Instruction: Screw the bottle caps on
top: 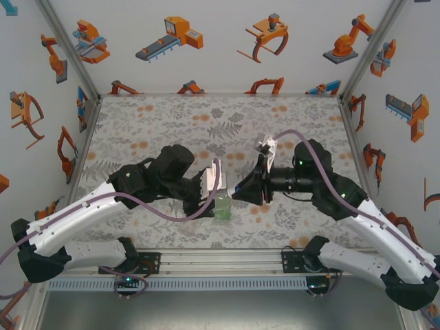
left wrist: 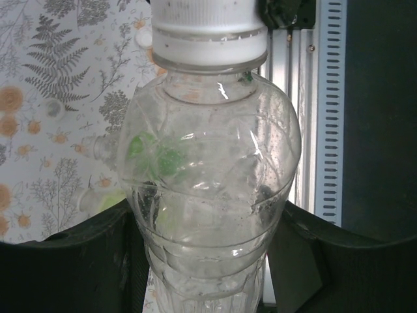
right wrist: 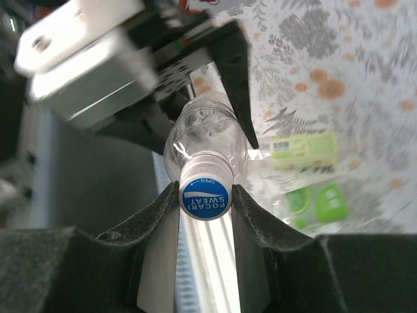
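Two black grippers meet above the middle of the bench (top: 172,117), which is covered in a fern-and-flower print cloth.

Bottles: three. Caps seen: one.

- Left gripper (left wrist: 203,264): clenched on the clear unlabelled plastic bottle (left wrist: 208,176), with matte black fingers (left wrist: 71,261) pressed to either side of its lower body. The bottle is off the bench, with its neck pointing at the right arm. Its wall is thin and glossy, ribbed low down and domed at the shoulder.
- Right gripper (right wrist: 205,207): clamped on the round plastic screw cap (right wrist: 206,194), which sits on the neck of that bottle. Rough-textured black pads (right wrist: 156,218) touch the cap on both sides.
- Left wrist view: shows the cap side-on as a white ribbed skirt with a ring under it, and green blurs through the bottle wall. A grooved aluminium rail (left wrist: 326,98) runs behind.
- Right wrist view: shows the cap end-on, with a blue top printed in white lettering, and the left gripper's black fingers around the bottle beyond it.
- Right wrist view also shows two more bottles lying on the cloth near the near edge, just beside each other: one with a pale yellow-green label (right wrist: 303,150) and one with a bright green label (right wrist: 314,203). Whether either carries a cap cannot be told.
- Top view: a green patch (top: 221,209) shows just below where the grippers meet. The blue of the cap is a speck at the right fingers.
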